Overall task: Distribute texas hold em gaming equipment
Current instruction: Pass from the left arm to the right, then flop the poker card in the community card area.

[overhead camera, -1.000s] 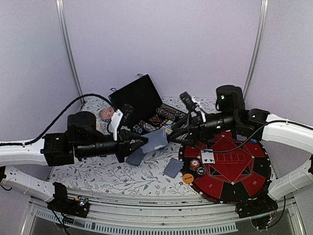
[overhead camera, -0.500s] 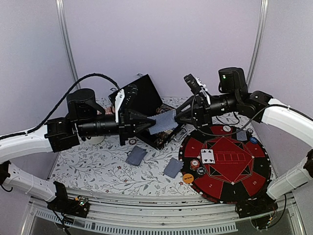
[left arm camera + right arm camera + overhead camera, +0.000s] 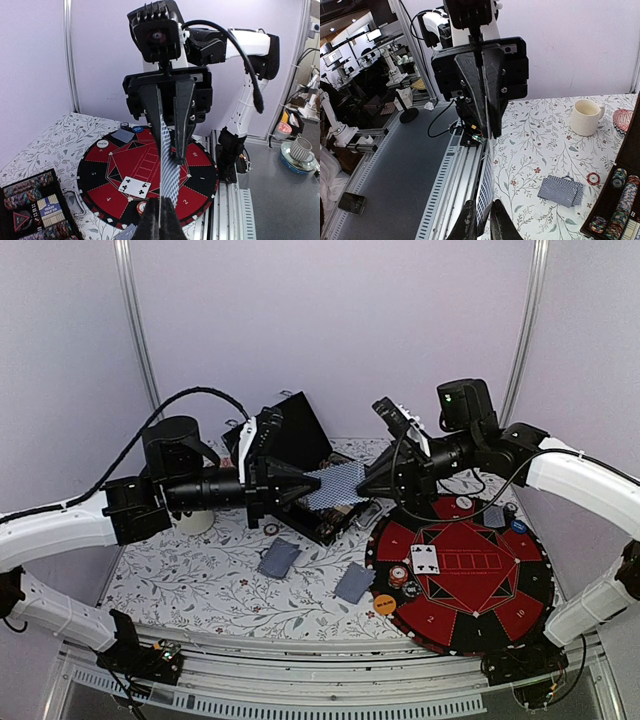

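Note:
A thin fan of grey-blue backed playing cards hangs in the air over the open chip case, between the two arms. My left gripper is shut on its left end. My right gripper faces it and pinches the right end. In the left wrist view the cards run edge-on from my fingers up into the right gripper. In the right wrist view a card sits between my narrowed jaws. More cards lie face down on the cloth.
The red and black round mat carries a face-up club card, chips, an orange button, a white disc and a blue disc. The black case lid stands behind. A cream cup stands far left.
Both arms lifted and drew back toward the case, the left one carrying the cards up. The right gripper's jaws narrowed onto the cards' free end.

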Controlling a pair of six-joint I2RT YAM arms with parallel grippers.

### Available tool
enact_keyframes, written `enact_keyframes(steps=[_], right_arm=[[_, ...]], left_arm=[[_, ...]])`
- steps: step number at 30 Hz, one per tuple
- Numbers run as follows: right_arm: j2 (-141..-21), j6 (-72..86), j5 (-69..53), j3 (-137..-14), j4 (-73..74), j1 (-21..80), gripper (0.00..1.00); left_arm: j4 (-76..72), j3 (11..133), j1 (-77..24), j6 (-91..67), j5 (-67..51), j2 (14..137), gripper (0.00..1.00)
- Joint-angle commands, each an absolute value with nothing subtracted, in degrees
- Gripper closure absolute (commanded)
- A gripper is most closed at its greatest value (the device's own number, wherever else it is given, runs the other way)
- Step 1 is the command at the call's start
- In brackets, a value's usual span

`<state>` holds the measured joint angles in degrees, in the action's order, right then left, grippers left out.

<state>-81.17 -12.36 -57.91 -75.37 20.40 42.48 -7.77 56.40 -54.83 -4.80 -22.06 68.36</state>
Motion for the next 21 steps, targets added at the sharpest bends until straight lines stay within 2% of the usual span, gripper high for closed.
enact_keyframes(steps=[1, 3, 7, 8, 10, 11, 12, 16, 21], right_arm=[[-82.8, -11.0, -62.2, -77.0, 18.3, 42.5, 0.91], [-83.3, -11.0, -61.4, -77.3, 18.8, 42.5, 0.97], [-82.6, -11.8, -55.6, -77.7, 20.9, 42.3, 0.98], [-82.3, -12.2, -52.3, -77.9, 22.5, 42.0, 0.99], [-81.4, -14.0, -44.1, -78.3, 27.2, 40.2, 0.99], [-80.9, -15.0, -37.5, -78.0, 29.8, 39.2, 0.98], [-80.9, -15.6, -28.7, -77.4, 32.2, 38.4, 0.98], [-82.4, -19.2, 3.7, -73.9, 40.5, 35.4, 0.98], [-80.0, -27.1, 27.2, -64.6, 39.3, 34.5, 0.98]], left_arm=[[-8.6, 56.3, -53.6, -5.4, -23.6, 69.7, 1.0], [-8.3, 56.1, -53.3, -5.6, -23.6, 69.8, 1.0], [-8.7, 55.5, -52.3, -6.5, -22.8, 70.0, 1.0], [-8.3, 55.6, -51.9, -7.1, -21.2, 70.3, 0.97], [-5.7, 55.9, -50.2, -9.5, -16.0, 71.4, 0.44], [-3.8, 56.0, -48.2, -11.1, -13.5, 72.4, 0.27], [-1.8, 56.1, -46.2, -13.0, -12.0, 73.5, 0.21], [2.0, 54.8, -40.4, -18.5, -9.3, 77.2, 0.17], [1.0, 53.3, -39.8, -16.7, -7.0, 79.4, 0.15]])
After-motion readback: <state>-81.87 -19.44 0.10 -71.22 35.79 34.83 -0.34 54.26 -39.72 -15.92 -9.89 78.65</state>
